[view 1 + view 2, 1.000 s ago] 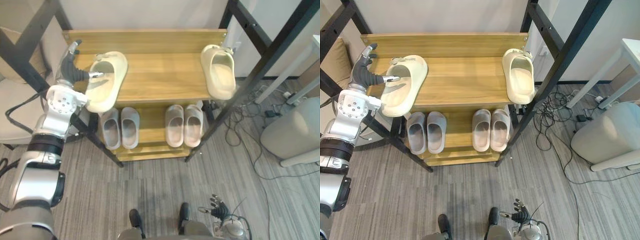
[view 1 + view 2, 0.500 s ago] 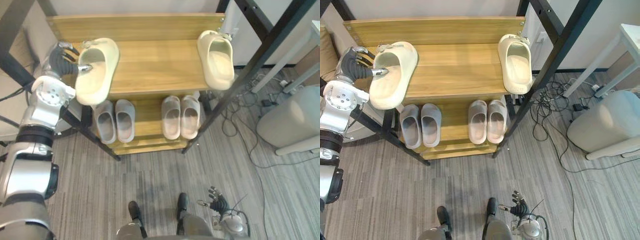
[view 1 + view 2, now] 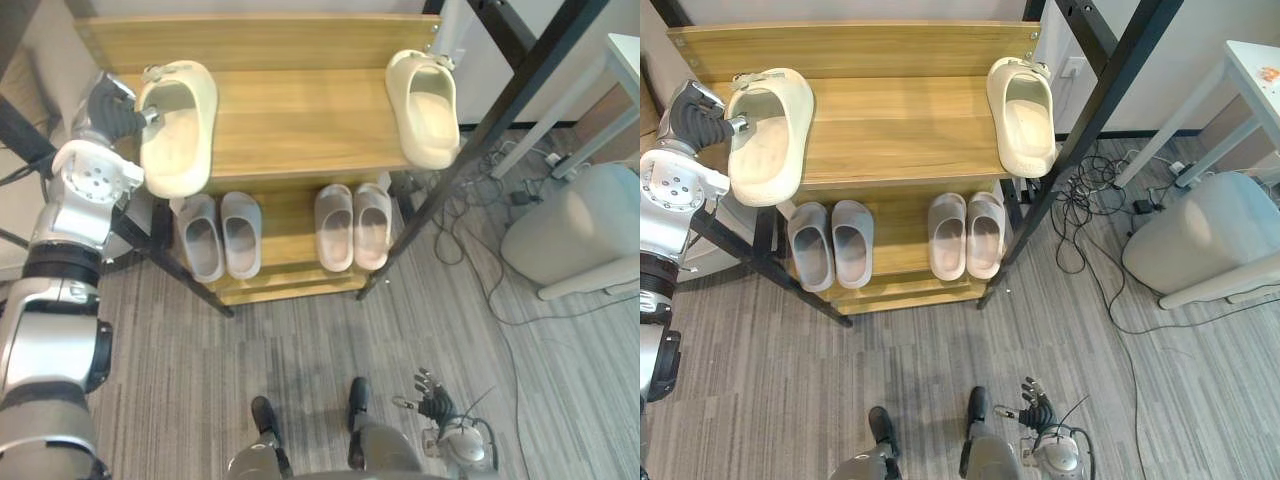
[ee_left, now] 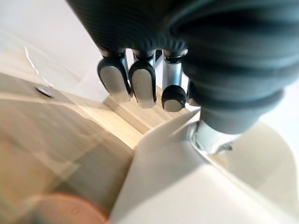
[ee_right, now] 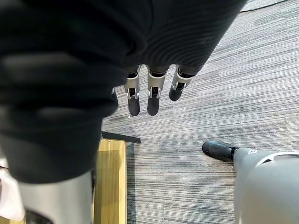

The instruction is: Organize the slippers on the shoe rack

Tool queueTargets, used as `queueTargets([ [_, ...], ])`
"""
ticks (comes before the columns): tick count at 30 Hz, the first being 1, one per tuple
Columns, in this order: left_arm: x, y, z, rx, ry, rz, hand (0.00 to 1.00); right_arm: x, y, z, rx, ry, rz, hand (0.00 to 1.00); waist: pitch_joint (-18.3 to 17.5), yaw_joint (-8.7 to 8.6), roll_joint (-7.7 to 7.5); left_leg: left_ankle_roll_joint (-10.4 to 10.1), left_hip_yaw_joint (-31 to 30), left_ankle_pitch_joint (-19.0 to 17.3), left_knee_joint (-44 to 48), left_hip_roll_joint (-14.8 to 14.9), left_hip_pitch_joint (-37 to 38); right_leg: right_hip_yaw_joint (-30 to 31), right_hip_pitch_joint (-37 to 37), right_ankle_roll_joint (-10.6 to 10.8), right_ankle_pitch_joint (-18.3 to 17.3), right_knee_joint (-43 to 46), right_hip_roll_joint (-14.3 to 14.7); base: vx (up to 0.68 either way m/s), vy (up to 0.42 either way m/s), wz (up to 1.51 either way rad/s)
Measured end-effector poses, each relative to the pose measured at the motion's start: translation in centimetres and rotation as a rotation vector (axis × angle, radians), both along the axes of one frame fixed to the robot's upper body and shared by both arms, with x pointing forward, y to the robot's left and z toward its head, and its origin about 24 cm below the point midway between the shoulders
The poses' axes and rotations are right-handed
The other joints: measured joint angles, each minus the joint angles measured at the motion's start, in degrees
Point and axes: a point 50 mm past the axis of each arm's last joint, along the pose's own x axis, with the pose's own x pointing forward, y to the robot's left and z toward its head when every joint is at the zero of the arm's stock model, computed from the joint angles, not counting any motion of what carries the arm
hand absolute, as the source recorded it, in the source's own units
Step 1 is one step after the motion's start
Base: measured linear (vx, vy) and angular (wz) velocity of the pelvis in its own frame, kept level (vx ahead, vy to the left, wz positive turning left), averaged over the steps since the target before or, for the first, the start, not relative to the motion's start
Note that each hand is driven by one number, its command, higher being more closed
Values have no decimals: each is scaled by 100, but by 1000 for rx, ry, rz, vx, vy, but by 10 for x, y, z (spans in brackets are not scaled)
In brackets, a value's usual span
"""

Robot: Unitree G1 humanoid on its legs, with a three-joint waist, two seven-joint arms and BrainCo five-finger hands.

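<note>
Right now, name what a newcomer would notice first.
A large cream foam slipper lies at the left end of the wooden shoe rack's top shelf, pinched at its edge by the left hand. Its cream mate lies at the far right end, and two pairs of grey slippers line the lower shelf.

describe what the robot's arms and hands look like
The left arm is made of rounded silver-grey segments with black bands between them, ending in a round disc dotted with small holes at the wrist. The left hand and the right hand each have a dark ribbed cover over the palm and thumb base. The fingers are silver with dark rounded tips.
</note>
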Motion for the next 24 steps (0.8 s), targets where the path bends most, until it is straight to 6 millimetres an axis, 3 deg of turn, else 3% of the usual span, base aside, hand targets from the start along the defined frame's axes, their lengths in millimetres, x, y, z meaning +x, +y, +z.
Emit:
queueTargets([
  [12, 10, -35, -14, -60, 1, -116, 100, -9, 5, -5, 27, 23, -29, 0, 2, -85, 75, 1, 56, -5, -2, -68, 225, 4, 196, -23, -22, -14, -59, -7, 20, -1],
  [20, 19, -65, -28, -127, 16, -202, 100, -11, 5, -5, 27, 28, -33, 0, -112, -209, 386, 0, 72, -5, -2, -70, 283, 5, 239, -24, -21, -14, -60, 0, 0, 0],
  [24, 19, -85, -26, -156, -14, -270, 100, -16, 5, -7, 25, 40, -38, 0, -120, -266, 418, -27, 84, -34, -4, -67, 356, 52, 296, -34, -49, -15, -63, -21, 9, -3],
])
